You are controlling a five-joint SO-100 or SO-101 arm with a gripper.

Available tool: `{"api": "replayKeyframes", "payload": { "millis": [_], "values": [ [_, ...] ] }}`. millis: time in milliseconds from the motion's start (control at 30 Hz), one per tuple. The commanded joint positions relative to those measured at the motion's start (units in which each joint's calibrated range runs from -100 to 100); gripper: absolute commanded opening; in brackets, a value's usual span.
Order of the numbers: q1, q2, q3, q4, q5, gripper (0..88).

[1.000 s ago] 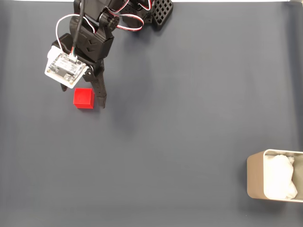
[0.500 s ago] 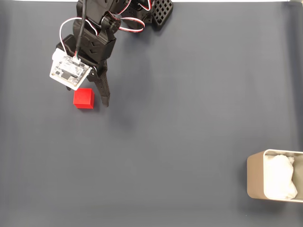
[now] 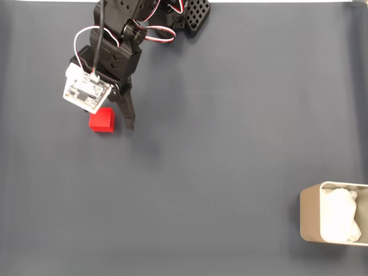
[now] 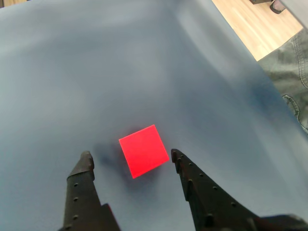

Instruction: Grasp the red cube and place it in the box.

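One red cube at left of fixed view, flat on table; gripper spread wide, jaws either side of cube, not touching – set up for grasp; cube skewed to jaws. One box far right, white padding inside, well apart

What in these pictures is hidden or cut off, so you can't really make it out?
- Beige padded box: cut off by the fixed view's right edge.
- Small red cube: its top edge sits under the white wrist board there.
- Gripper: base cropped by the wrist view's bottom edge.
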State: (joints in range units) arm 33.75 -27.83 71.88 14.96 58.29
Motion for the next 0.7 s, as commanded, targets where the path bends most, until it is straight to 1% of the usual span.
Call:
{"api": "replayKeyframes", "payload": {
  "millis": [0,667],
  "values": [
    [-1.08,0.36,-1.63,-1.27,-0.54,37.6],
    [-3.78,3.14,-4.54,-1.51,-1.76,37.8]
  ]
}}
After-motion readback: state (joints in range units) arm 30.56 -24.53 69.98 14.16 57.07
